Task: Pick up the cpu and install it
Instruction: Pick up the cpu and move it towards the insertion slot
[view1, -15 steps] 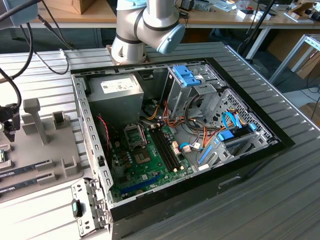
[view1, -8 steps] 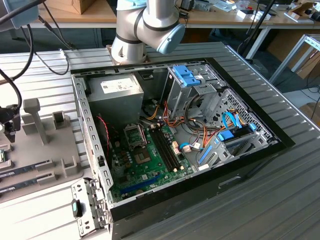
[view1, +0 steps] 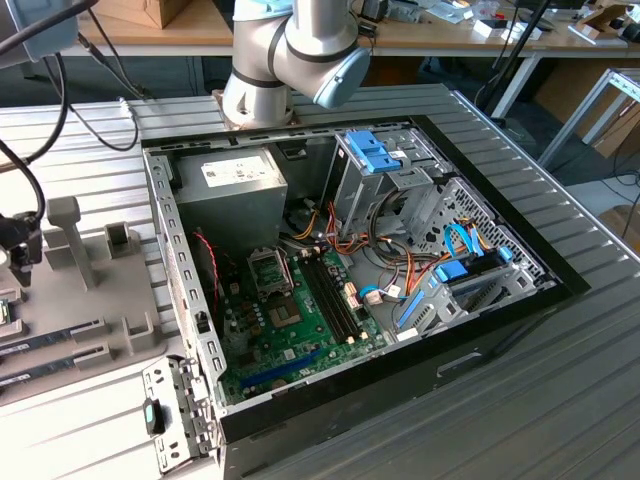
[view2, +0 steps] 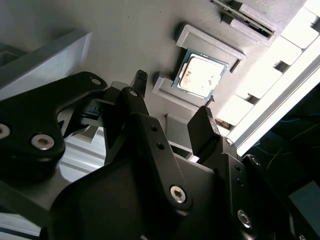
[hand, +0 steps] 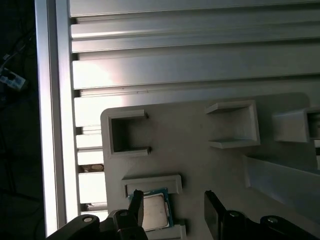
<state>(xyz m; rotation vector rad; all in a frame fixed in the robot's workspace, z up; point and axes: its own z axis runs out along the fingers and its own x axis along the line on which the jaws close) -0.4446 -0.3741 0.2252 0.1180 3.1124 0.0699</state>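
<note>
Your black fingers (view2: 202, 125) stand spread and empty, the silver-topped, green-rimmed square cpu (view2: 200, 75) lying in its pale grey plastic holder (view2: 209, 46) nearer one fingertip, so closing off-centre could, I judge, snag the holder's wall.

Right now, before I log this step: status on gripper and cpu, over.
Gripper open, empty. Cpu flat in grey holder, close by the fingertips, not gripped. Nothing lying on it; holder blocks on two sides.
</note>
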